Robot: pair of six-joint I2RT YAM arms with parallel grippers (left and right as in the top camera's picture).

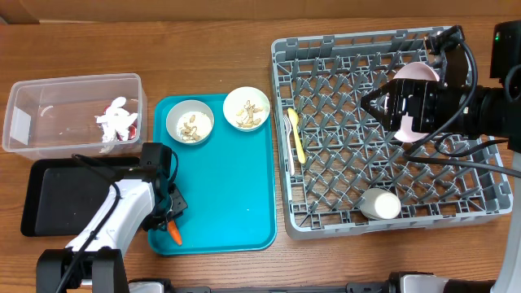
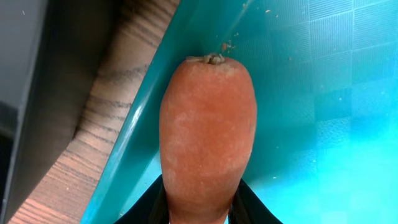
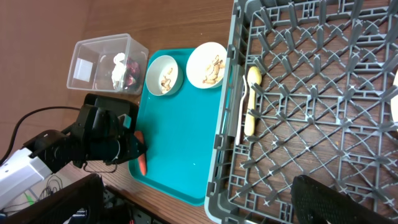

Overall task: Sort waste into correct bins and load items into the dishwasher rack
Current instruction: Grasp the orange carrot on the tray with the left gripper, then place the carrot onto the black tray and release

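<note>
My left gripper [image 1: 171,224] is shut on a small orange carrot [image 1: 175,235] at the front left corner of the teal tray; in the left wrist view the carrot [image 2: 207,134] fills the space between the fingers [image 2: 202,208]. My right gripper [image 1: 389,104] is over the grey dishwasher rack [image 1: 326,49] and is open; the pale pink plate [image 1: 417,72] is in the rack. Both dark fingers show in the right wrist view. Two white bowls [image 1: 190,122] [image 1: 247,108] with beige nut scraps sit on the tray. Pale yellow cutlery [image 1: 296,135] lies in the rack.
The clear tub [image 1: 32,102] at far left holds crumpled white paper [image 1: 114,118] and a red wrapper. The black tray [image 1: 57,191] lies in front of it, beside my left arm. The teal tray [image 1: 236,195] lies between them and the rack. A white cup-like object [image 1: 380,203] lies in the rack's front.
</note>
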